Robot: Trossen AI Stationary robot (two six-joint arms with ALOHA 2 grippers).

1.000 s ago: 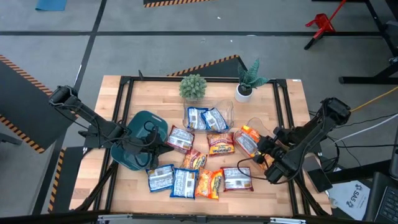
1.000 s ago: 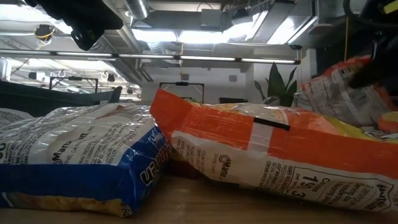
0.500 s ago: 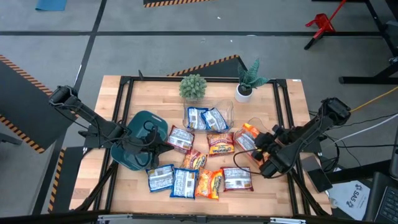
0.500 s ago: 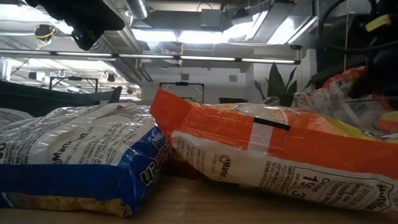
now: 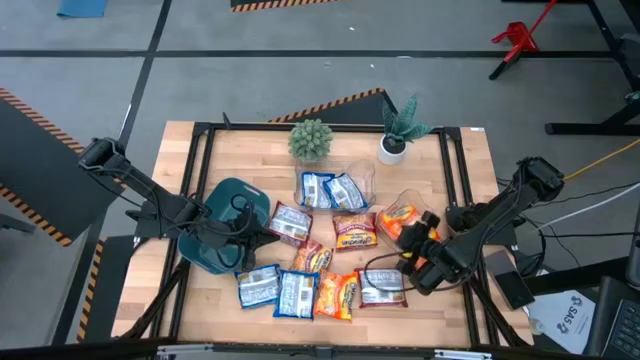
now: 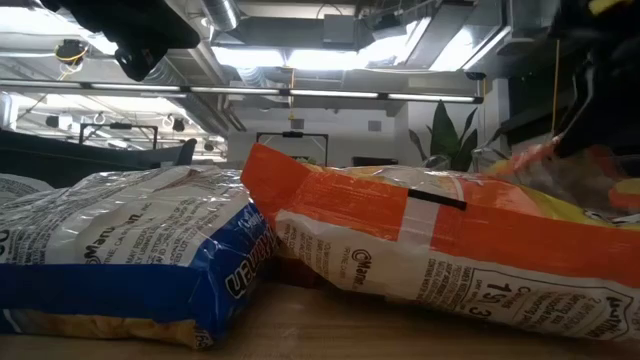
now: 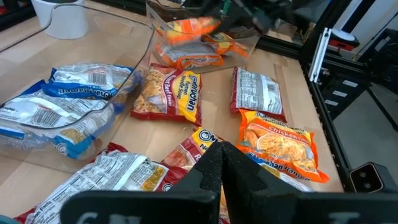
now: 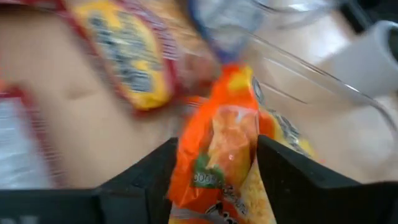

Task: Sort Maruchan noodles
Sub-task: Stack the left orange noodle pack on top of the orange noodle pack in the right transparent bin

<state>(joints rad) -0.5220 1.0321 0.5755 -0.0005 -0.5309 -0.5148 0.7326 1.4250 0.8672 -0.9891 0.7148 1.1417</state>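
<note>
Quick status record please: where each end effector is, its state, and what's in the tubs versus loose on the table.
right end effector: at the right clear tub, fingers apart with an orange packet between them
left end effector: shut, holding nothing, over the teal bin
right tub contents: orange packets
centre clear tub: two blue-and-white packets
loose on table: about seven packets of mixed colours, e.g. a red-brown one
table back edge: two potted plants

Glossy crinkled plastic noodle packets [image 5: 340, 294] on a pale, smooth wood-plank table [image 5: 245, 150], clear plastic tubs [image 5: 345, 180].
</note>
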